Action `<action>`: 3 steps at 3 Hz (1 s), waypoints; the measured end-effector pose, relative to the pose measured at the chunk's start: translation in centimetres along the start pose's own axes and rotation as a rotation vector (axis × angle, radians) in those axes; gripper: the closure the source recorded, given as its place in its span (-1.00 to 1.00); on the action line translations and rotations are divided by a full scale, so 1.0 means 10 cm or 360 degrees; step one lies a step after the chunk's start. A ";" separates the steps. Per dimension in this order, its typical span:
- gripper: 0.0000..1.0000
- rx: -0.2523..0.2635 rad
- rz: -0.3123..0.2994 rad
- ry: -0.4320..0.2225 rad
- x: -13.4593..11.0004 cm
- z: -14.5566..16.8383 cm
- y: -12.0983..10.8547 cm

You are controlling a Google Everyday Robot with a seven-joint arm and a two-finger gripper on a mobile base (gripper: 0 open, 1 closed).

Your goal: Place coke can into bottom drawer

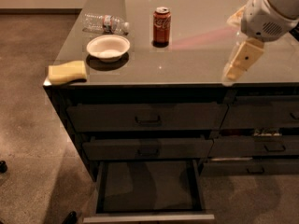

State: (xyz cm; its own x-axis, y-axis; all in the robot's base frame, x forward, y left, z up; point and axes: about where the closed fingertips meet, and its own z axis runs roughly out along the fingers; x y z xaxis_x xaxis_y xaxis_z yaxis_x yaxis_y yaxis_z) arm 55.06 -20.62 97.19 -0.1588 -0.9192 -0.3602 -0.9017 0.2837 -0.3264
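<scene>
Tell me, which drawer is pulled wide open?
The bottom drawer of the left column, pulled out with its dark inside showing; the two above it are shut. The end effector hangs over the right part of the counter.

White rounded arm housing point(275, 6), vent holes point(273, 28); cream end effector point(239, 62) upper right.

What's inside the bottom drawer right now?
Only its bare dark floor shows in the bottom drawer; its rear, under the drawer above, is hidden. Coke can stands on the counter; claw hovers right.
</scene>
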 end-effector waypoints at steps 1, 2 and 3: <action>-1.00 0.0130 0.0029 -0.0175 -0.22 0.21 -0.52; -1.00 0.0130 0.0029 -0.0175 -0.22 0.21 -0.52; -1.00 0.0108 0.0009 -0.0212 -0.30 0.30 -0.54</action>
State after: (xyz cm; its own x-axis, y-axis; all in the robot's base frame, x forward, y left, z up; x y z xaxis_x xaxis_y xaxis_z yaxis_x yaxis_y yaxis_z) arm 61.62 -18.62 97.39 -0.1052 -0.8744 -0.4737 -0.8709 0.3110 -0.3806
